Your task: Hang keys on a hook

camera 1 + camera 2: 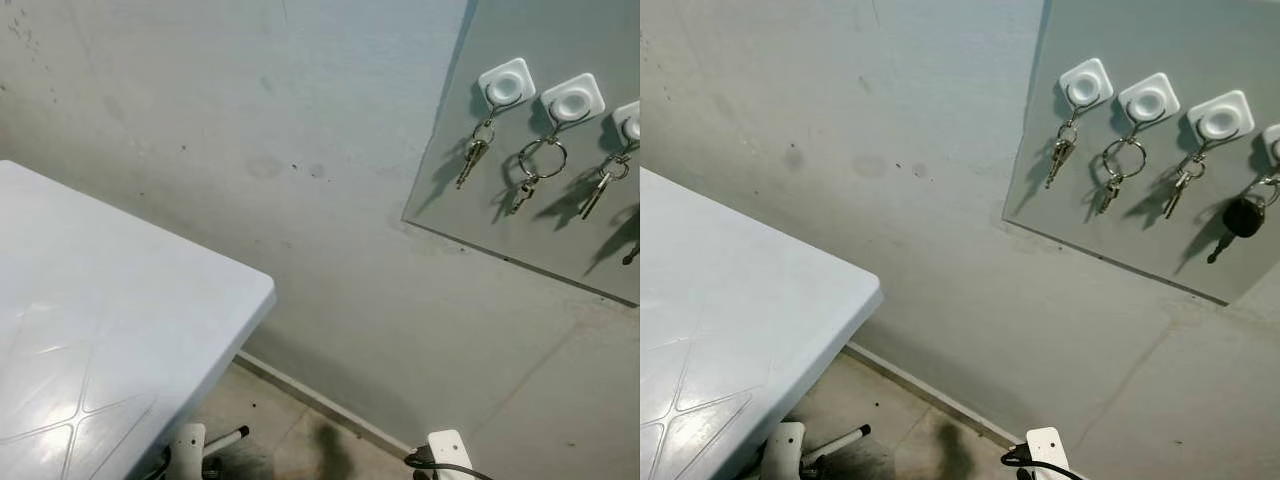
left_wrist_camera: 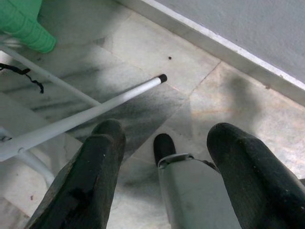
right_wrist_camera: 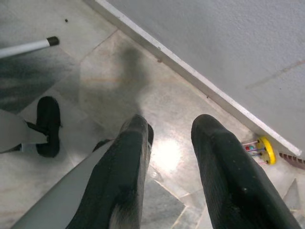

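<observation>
Right eye view: four hooks (image 1: 1149,100), four key sets (image 1: 1116,170) hung; both end effectors (image 2: 164,143) (image 3: 169,129) open, empty.

White square hooks (image 1: 1148,98) sit on a grey-green board (image 1: 1160,225), holding silvery keys (image 1: 1061,152) and one black fob (image 1: 1243,216). The wall (image 1: 250,130) is pale grey with dark smudges, the table (image 1: 90,300) bluish-white, and the floor (image 2: 157,57) marbled grey.
</observation>
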Controlling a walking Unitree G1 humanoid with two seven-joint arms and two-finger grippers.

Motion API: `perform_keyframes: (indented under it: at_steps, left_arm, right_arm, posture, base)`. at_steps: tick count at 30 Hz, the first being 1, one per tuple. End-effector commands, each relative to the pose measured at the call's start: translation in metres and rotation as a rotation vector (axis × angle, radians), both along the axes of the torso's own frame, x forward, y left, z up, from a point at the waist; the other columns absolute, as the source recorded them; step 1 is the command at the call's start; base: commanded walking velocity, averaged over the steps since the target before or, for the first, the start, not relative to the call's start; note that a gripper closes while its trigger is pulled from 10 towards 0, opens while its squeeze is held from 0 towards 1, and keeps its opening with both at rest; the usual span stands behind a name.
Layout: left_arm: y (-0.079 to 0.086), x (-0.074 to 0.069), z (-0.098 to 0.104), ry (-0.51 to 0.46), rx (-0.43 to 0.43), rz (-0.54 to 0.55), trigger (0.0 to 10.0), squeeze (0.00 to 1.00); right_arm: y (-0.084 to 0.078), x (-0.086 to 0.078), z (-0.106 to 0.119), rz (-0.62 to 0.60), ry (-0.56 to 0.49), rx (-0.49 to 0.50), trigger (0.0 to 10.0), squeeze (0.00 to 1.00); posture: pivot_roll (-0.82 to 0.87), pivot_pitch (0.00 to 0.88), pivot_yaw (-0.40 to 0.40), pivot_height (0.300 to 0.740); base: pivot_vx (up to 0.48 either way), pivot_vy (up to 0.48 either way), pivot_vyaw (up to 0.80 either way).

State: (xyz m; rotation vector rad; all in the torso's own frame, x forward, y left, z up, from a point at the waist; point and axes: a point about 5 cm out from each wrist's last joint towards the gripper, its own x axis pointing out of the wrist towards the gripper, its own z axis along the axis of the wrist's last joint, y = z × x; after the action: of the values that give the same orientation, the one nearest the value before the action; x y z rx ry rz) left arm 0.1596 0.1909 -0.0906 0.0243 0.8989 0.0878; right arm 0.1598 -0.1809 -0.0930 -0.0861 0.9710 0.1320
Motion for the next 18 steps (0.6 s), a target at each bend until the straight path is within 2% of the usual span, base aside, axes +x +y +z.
perform_keyframes:
  at_steps: [1, 9, 18]
  left_arm:
    - [0.0082, 0.0057, 0.0035, -0.013, 0.017, 0.006, 10.0, 0.00]
    - [0.0040, 0.0130, 0.0060, -0.028, 0.010, -0.009, 10.0, 0.00]
    - [0.0040, 0.0067, 0.0031, -0.014, -0.009, 0.016, 10.0, 0.00]
  right_arm:
    - [0.0006, 0.0017, 0.0004, -0.016, -0.002, -0.003, 10.0, 0.00]
    - [-0.0010, 0.0011, 0.0003, -0.016, 0.000, -0.007, 10.0, 0.00]
    - [-0.0019, 0.0034, 0.0013, -0.014, -0.003, -0.010, 10.0, 0.00]
  posture:
    - [-0.11, 0.000, 0.025, 0.732]
    - [-0.11, 0.000, 0.017, 0.732]
    - [-0.10, 0.000, 0.009, 0.732]
  base:
    - [0.000, 0.000, 0.00]
    - [0.000, 0.000, 0.00]
    - [0.000, 0.000, 0.00]
